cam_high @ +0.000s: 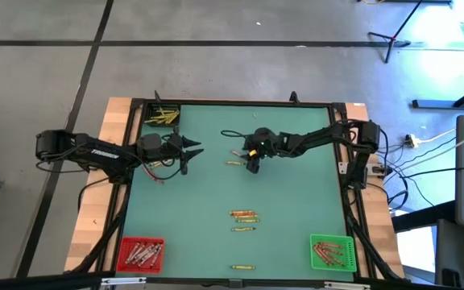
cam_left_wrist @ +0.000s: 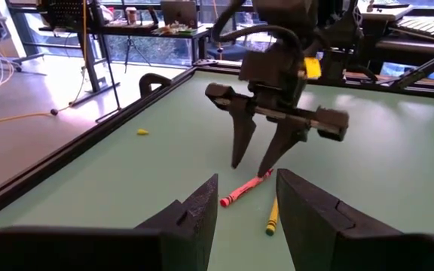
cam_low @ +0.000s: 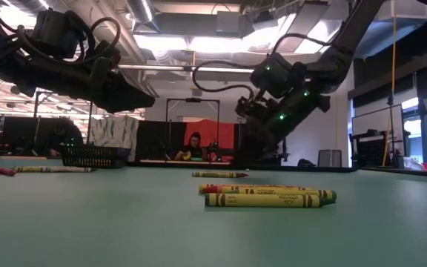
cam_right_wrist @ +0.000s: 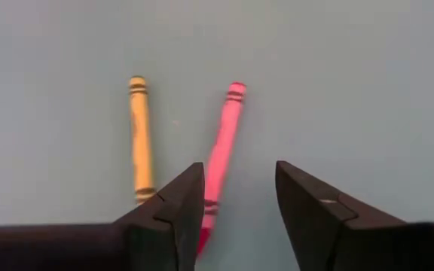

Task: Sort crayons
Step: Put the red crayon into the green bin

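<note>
The right gripper (cam_right_wrist: 236,207) is hovering low over the green mat, fingers parted, straddling the near end of a red crayon (cam_right_wrist: 223,147); nothing is being gripped. A yellow crayon (cam_right_wrist: 139,135) is lying just beside it, apart but close. In my judgement the step in hand is picking the red one: the fingers should be descending squarely so that only the red stick lies between them, the yellow one being left outside.

The left gripper (cam_left_wrist: 251,214) is waiting nearby, open and empty.

The high view is showing the red bin (cam_high: 140,253), green bin (cam_high: 331,251) and the other loose crayons (cam_high: 244,216). The right wrist view is showing the gap between the two sticks.
</note>
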You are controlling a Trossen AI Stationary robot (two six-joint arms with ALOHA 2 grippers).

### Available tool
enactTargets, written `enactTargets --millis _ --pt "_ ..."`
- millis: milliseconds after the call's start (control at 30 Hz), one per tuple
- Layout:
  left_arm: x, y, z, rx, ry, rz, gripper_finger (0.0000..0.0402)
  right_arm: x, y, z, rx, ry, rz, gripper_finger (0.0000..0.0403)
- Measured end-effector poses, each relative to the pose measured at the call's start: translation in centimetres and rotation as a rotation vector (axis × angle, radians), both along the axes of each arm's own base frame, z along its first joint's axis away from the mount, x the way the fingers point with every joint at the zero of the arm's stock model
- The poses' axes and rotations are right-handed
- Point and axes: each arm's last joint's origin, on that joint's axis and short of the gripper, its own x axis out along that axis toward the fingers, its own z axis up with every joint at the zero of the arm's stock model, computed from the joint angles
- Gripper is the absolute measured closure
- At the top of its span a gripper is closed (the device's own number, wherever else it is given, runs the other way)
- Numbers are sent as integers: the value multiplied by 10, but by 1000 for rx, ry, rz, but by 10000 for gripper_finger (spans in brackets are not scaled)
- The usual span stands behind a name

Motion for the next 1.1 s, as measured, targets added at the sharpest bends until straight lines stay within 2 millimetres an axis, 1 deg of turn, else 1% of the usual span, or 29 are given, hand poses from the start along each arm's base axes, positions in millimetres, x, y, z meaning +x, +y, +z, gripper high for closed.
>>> enactTargets --millis 133,267,333,433,600,633,700,767,833,900,967,1000,1100 --pt "0 0 0 0 0 0 282 1 1 -10 24 15 23 238" --pt "0 0 0 0 -1 1 282 2 0 -14 23 25 19 238" --pt "0 0 1 -5 -9 2 282 1 0 -15 8 39 -1 245" --pt "1 0 4 -29 -50 5 282 0 -1 -15 -16 58 -24 282" --pt "2 -3 4 -30 -55 -13 282 -1 -2 -16 -54 83 -18 376" --pt "2 -4 4 -30 -56 -16 282 -1 -2 -17 -49 83 -22 387" --pt "2 -5 5 -29 -64 -22 282 -1 -2 -16 -41 77 -31 390" --pt "3 -7 5 -30 -66 -38 282 -1 -1 -14 -44 75 -30 380" --pt "4 -11 5 -31 -64 -59 282 -2 2 -11 -48 80 -21 377" --pt "5 -17 5 -32 -64 -89 282 -4 6 -5 -64 101 -23 387" --pt "6 -24 6 -33 -66 -127 282 -8 15 2 -81 134 9 395" --pt "7 -28 6 -33 -67 -147 282 -10 19 7 -88 146 24 395" --pt "8 -39 7 -33 -77 -198 282 -16 35 29 -110 151 53 389"
